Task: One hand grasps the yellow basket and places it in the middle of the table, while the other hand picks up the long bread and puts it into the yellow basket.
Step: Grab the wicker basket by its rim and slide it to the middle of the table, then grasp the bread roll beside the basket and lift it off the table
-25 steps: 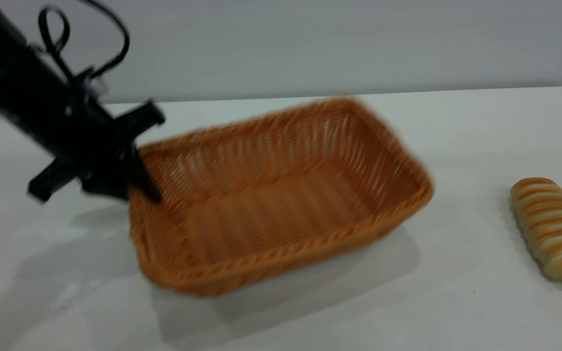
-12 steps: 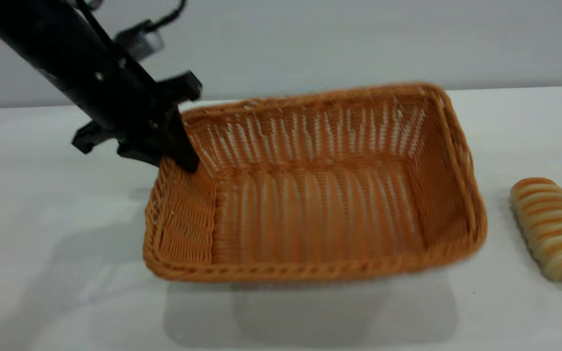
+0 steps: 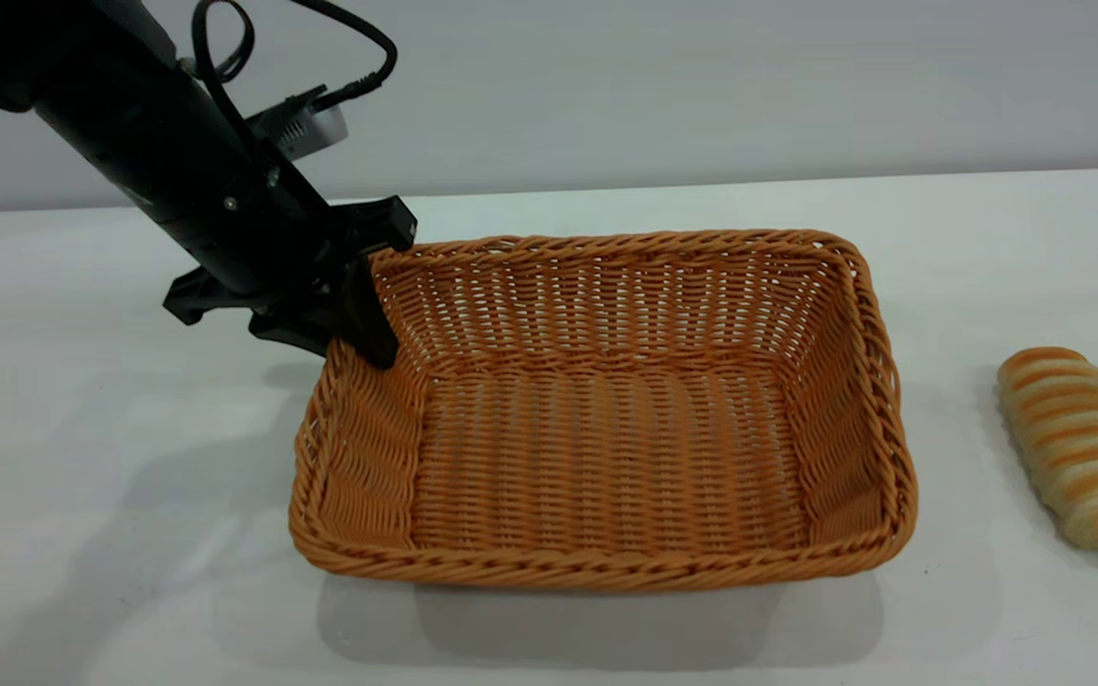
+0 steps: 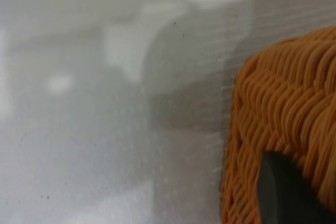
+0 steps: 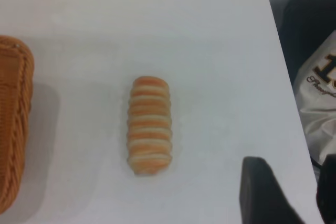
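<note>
The basket is being held at its far left corner, rim clamped by the left gripper, resting mid-table. The bread is lying just right of it, apart, with the right gripper spread above

Light is bright, soft and even, falling from above. The basket casts a broad grey shadow forward on the table; the bread has a faint one. The exterior view is sharp. The left wrist view is blurred, with pale glare patches. The right wrist view is slightly soft.
</note>
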You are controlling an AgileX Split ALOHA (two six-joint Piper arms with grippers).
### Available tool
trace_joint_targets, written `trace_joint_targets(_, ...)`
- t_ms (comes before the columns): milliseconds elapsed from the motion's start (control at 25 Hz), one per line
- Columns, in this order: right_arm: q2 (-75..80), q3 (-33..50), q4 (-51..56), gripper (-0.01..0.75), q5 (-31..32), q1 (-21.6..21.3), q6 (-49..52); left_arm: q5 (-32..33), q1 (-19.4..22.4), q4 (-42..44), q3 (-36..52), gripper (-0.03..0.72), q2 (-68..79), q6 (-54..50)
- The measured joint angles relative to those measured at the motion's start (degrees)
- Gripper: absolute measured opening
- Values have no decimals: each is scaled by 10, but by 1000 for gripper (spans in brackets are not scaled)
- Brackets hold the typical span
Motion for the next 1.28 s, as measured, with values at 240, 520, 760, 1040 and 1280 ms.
trace_joint_targets(240, 0, 0, 0, 305, 0, 0, -6, 0, 0, -6, -2, 310, 1, 2)
trace_joint_targets(520, 0, 0, 0, 405, -14, 0, -11, 12, 0, -10, -2, 642, -1, 2)
trace_joint_targets(760, 54, 0, -2, 544, -60, 0, -11, 17, 0, -8, -2, 648, -56, 4)
trace_joint_targets(1040, 210, -4, -3, 589, -111, 0, 28, 28, 0, 49, -2, 587, -159, 17)
trace_joint_targets(1280, 361, -63, -4, 589, -101, 0, 52, 47, 0, 76, -2, 582, -238, 18)
